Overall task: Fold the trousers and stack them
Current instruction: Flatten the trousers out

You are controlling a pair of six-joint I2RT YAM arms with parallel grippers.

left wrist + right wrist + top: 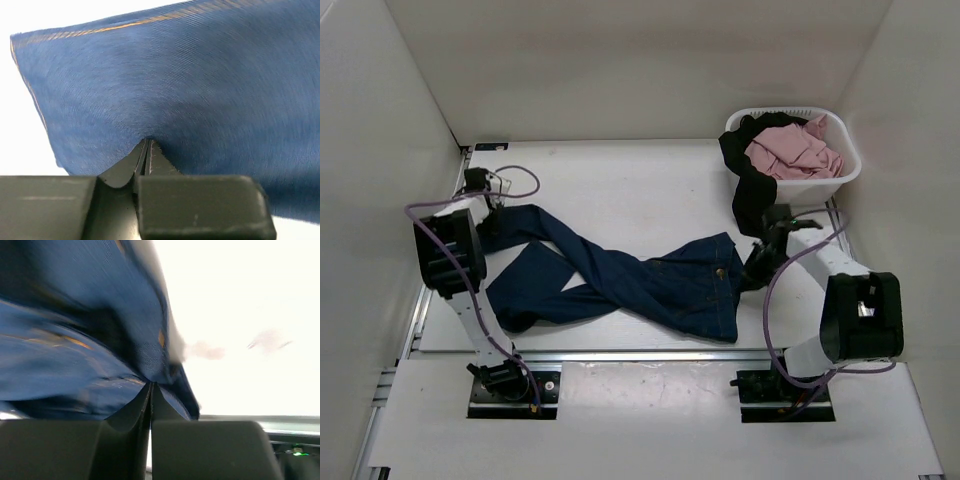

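The dark navy jeans [620,275] lie twisted across the middle of the table, legs to the left, waist to the right. My left gripper [490,215] is shut on the hem end of the far leg; in the left wrist view its jaws [146,142] pinch blue denim [190,80] with tan stitching. My right gripper [752,268] is shut on the waist edge at the right; in the right wrist view its jaws [150,385] pinch the blurred denim [75,355].
A white laundry basket [840,180] at the back right holds a pink garment [790,150], and a black garment [750,190] hangs over its front rim, close to my right arm. White walls enclose the table on three sides.
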